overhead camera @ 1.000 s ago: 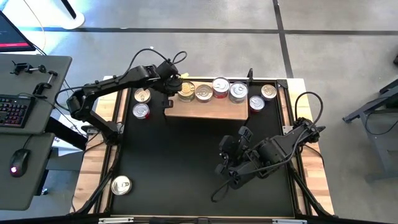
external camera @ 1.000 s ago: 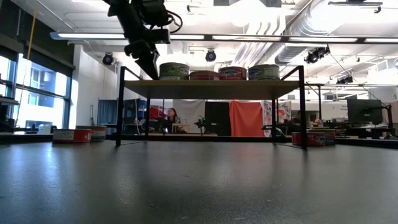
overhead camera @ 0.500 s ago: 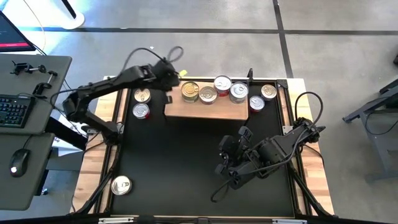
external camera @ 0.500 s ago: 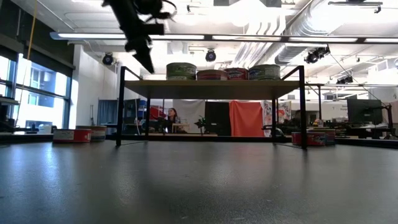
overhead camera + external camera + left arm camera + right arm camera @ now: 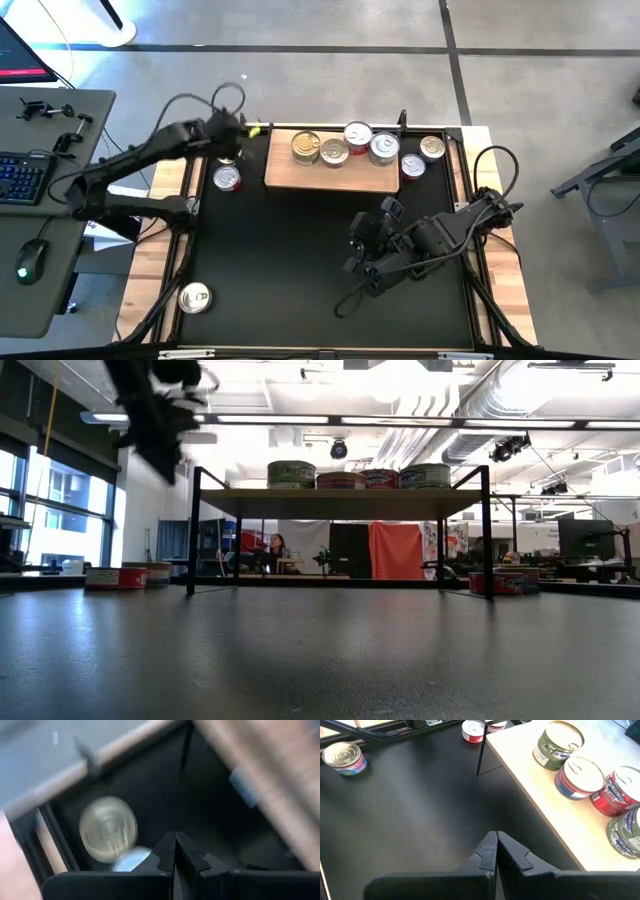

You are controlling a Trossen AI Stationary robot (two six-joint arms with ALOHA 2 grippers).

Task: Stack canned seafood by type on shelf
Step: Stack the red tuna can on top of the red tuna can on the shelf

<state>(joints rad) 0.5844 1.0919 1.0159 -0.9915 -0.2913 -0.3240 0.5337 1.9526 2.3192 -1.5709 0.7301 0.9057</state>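
Note:
The shelf (image 5: pixel 330 178) (image 5: pixel 340 503) stands at the far middle of the black mat. Several cans of seafood stand on its top, an olive-green one (image 5: pixel 306 147) (image 5: pixel 555 742) at its left end. Two more cans (image 5: pixel 432 148) sit on the mat to its right. A red-sided can (image 5: pixel 229 178) and a gold-lidded can (image 5: pixel 107 829) sit to its left. My left gripper (image 5: pixel 240 138) (image 5: pixel 175 842) hovers shut above these two, holding nothing. My right gripper (image 5: pixel 357 243) (image 5: pixel 496 842) hangs shut over the mat, nearer than the shelf, holding nothing.
One can (image 5: pixel 194 297) (image 5: pixel 342 757) lies alone at the mat's near left corner. The mat (image 5: pixel 300 260) between the shelf and the near edge is bare. A desk with a keyboard (image 5: pixel 20 175) stands beyond the table's left side.
My left gripper has drawn back from the shelf's left end toward the table's left edge, rolling its wrist as it went. It now hangs over the cans beside the shelf. Early in that second, the olive-green can slid a little rightward along the shelf top.

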